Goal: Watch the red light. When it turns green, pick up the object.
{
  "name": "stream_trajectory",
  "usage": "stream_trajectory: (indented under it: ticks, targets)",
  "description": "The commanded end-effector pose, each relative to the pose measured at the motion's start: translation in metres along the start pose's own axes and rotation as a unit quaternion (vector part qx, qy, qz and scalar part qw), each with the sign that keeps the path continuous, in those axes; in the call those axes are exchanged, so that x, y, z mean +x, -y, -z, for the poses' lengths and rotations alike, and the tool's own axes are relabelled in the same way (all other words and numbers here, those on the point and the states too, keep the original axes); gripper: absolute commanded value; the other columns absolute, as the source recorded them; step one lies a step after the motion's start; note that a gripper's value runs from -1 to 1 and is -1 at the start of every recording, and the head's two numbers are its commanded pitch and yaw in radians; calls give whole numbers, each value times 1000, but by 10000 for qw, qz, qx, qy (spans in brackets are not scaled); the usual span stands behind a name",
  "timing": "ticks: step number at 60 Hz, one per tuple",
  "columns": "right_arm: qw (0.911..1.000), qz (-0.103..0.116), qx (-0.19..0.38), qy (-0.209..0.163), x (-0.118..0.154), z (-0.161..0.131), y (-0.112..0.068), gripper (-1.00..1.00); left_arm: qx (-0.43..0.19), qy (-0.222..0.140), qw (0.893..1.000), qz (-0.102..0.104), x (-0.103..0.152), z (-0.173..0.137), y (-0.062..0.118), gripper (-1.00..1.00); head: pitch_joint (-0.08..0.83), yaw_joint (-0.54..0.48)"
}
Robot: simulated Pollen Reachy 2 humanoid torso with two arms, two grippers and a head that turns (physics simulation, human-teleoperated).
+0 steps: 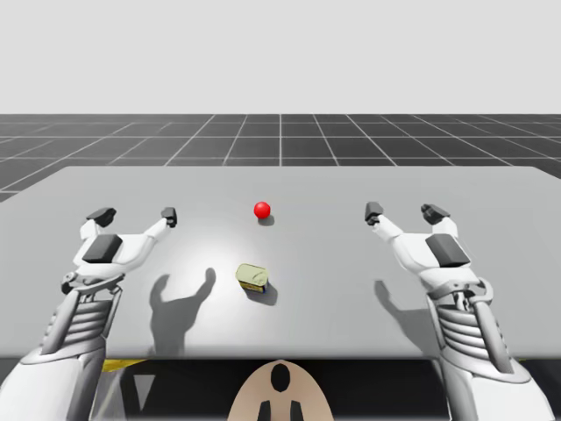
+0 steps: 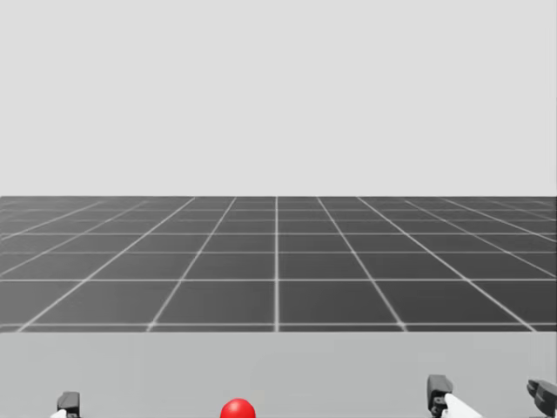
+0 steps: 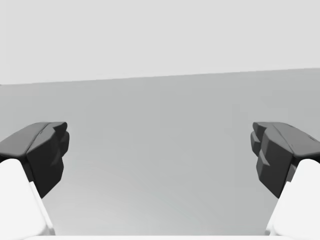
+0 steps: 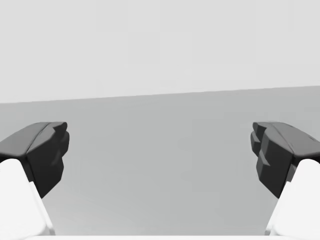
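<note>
A red light ball [image 1: 262,210] sits on the grey table [image 1: 280,184] near its middle; its top also peeks in at the lower edge of the head view [image 2: 238,409]. Nearer to me lies a small flat olive-green tin [image 1: 252,276], between my two arms. My left gripper [image 1: 136,214] hovers open above the table's left side, well left of the tin. My right gripper [image 1: 404,210] hovers open on the right side. Bare table lies between the fingers of my left gripper [image 3: 160,155] and of my right gripper [image 4: 160,155].
The table's far edge [image 2: 278,334] meets a dark gridded floor beyond. Shadows of both arms fall on the table either side of the tin.
</note>
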Motion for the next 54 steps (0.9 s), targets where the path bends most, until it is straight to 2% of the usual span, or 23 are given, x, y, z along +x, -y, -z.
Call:
stream_trajectory:
  ticks: [1,8,10,12,16,31,46,54]
  targets:
    - [9994,280,-185,-31,0,-4,1,-1000,80,-100,9999,-22,0,0,-4,-1000,10,-5]
    - [9996,225,-152,-31,3,-4,1,-1000,78,-98,9999,-17,0,0,-3,-1000,28,0]
    - [9997,147,-57,-164,3,-3,2,-1000,72,-104,9999,-17,0,0,-3,-1000,49,4]
    - [9997,163,-126,-149,2,-3,1,-1000,69,-109,9999,-17,-1,0,-3,-1000,63,7]
    - [9997,46,-183,-124,1,-3,1,-1000,68,-125,9999,-11,-1,0,-3,-1000,120,20]
    - [9997,-180,-174,-11,2,-5,-2,-1000,76,-75,9999,73,-1,0,-2,-1000,310,55]
    - [9996,-240,-150,13,2,-5,-3,-1000,56,-66,9999,117,-1,1,-3,-1000,446,78]
    - [9996,-235,-131,29,3,-6,-4,-1000,46,-74,9999,130,-1,1,-2,-1000,476,89]
